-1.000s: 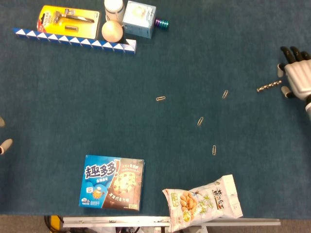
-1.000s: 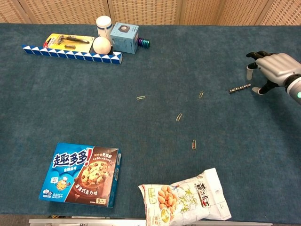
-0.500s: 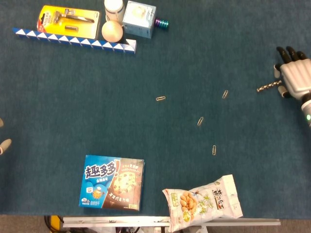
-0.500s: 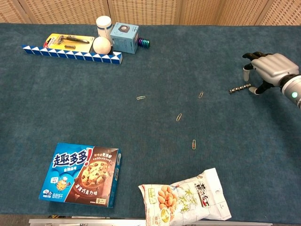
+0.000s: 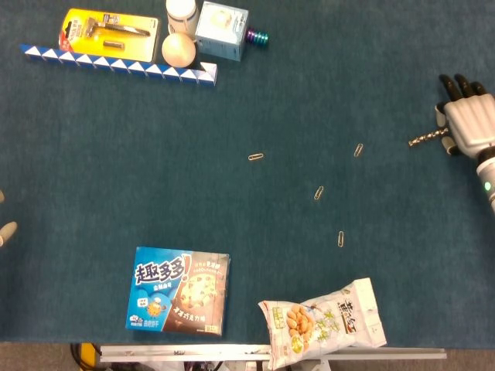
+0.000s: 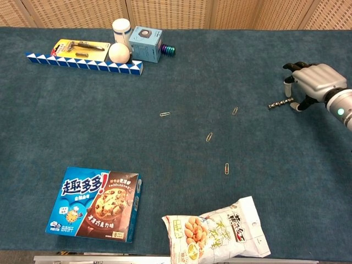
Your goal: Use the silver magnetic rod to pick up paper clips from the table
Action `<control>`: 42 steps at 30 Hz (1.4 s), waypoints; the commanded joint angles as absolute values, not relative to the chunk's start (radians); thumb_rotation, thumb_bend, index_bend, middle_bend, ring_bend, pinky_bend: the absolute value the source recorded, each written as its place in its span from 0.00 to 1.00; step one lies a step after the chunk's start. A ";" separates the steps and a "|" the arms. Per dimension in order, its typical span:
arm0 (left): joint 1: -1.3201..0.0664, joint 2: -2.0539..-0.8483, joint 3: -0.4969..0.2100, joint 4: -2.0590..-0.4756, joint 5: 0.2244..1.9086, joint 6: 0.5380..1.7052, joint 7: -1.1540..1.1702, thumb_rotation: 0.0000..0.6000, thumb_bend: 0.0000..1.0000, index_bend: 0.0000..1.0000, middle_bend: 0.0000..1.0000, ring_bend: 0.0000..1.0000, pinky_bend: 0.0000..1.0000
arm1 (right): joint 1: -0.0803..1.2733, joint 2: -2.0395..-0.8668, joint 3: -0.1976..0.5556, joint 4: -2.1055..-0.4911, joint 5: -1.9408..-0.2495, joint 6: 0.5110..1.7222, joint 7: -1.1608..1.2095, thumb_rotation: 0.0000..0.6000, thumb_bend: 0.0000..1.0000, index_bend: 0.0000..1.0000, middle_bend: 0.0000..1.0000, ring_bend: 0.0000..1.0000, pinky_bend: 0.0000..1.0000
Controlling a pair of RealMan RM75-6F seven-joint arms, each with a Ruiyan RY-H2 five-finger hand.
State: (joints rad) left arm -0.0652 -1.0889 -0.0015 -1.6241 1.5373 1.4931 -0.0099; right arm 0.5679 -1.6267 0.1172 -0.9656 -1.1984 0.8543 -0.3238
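Rod, silver, beaded, flat on cloth; right robot hand over it, grip unclear.

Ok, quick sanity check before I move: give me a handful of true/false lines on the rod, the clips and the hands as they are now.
1. The silver magnetic rod lies at the right hand. True; whether it is gripped cannot be told.
2. Four paper clips lie loose on the table. True: one furthest left, the others at and.
3. A clip already hangs from the rod's tip. False: the tip is bare and all clips lie apart from it.
4. The cookie box covers one clip. False: it lies near the front edge, apart from them.
5. The left hand reaches over the clips. False: only fingertips show at the head view's left edge.
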 commanded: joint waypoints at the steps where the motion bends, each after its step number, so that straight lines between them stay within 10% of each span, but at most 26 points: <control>1: -0.065 -1.089 -0.002 -1.624 1.538 1.494 -0.010 1.00 0.03 0.52 0.42 0.31 0.46 | 0.571 -1.630 0.119 -0.963 -1.194 0.851 -0.329 1.00 0.27 0.52 0.06 0.00 0.16; 42: -0.062 -1.087 -0.002 -1.623 1.541 1.497 -0.012 1.00 0.03 0.52 0.42 0.31 0.46 | 0.586 -1.641 0.121 -0.964 -1.151 0.824 -0.359 1.00 0.34 0.57 0.07 0.00 0.16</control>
